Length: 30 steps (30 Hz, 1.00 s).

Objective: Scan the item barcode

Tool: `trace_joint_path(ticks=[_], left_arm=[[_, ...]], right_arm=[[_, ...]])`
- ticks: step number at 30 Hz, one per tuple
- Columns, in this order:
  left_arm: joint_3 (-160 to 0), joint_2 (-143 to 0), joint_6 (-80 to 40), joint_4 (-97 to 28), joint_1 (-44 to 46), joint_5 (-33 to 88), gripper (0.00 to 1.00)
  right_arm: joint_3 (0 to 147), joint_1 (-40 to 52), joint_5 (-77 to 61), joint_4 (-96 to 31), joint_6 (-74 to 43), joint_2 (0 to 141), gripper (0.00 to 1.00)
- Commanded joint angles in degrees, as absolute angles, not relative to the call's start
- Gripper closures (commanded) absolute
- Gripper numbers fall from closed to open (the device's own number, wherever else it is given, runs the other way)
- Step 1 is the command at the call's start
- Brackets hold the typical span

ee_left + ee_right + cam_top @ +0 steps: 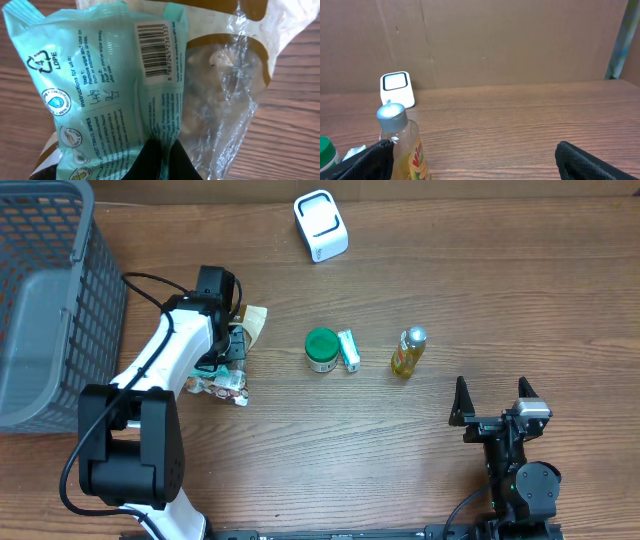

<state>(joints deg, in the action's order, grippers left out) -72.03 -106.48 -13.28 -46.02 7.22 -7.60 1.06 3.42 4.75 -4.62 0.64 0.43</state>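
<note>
- Jaws of the left gripper (161, 146) are clenched on the back seam of a teal wet-wipes pack (95, 85), pinching its near end.
- From where I stand the pack's long axis runs straight out from the fingertips. Its barcode (155, 50) sits on the seam strip and faces the wrist camera, not the table.
- A clear bag with brown trim (225, 80) lies under and beside the pack. Whether the pack has come clear of it I cannot tell.
- The white scanner (320, 225) stands at the far edge, ahead of the left gripper (235, 345) and off to its right, well apart.
- That is the relation that counts: I reckon the barcode has to be carried that way and turned to face the scanner's window.
- The left arm is the nearer one and already has the item. The right gripper (492, 402) hangs released, fingers wide and holding nothing, near the front edge.
- Between the arms stand a green-lidded jar (321, 348), a small teal-and-white tube (349, 350) just beside it, and a yellow bottle with a silver cap (408, 352).
- All of this rests on a wood-grain table (300, 470), with a grey mesh basket (60, 240) at the left end and a cardboard wall (495, 40) behind.
</note>
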Motion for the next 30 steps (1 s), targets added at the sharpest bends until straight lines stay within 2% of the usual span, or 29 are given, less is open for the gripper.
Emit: trace_joint_path(ticks=[1, 16, 20, 23, 28, 30], left_arm=[[-70.7, -105.6, -11.6, -44.9, 8.0, -1.8, 0.96], [-76.5, -105.1, -9.4, -48.1, 9.7, -6.6, 0.95], [-80.3, -105.1, -9.3, -51.1, 9.7, -6.6, 0.75], [-81.2, -105.1, -9.0, -52.4, 9.5, -8.9, 0.53], [-81.1, -105.3, -9.9, -54.7, 7.0, -10.4, 0.37], [-81.1, -105.4, -9.8, -55.2, 5.5, -9.1, 0.37]], right_arm=[[0.5, 3.6, 5.1, -4.4, 0.9, 0.2, 0.0], [0.5, 3.6, 5.1, -4.4, 0.9, 0.2, 0.0], [0.5, 3.6, 5.1, -4.4, 0.9, 0.2, 0.0], [0.5, 3.6, 5.1, -4.4, 0.9, 0.2, 0.0], [0.5, 3.6, 5.1, -4.4, 0.9, 0.2, 0.0], [0.5, 3.6, 5.1, -4.4, 0.9, 0.2, 0.0]])
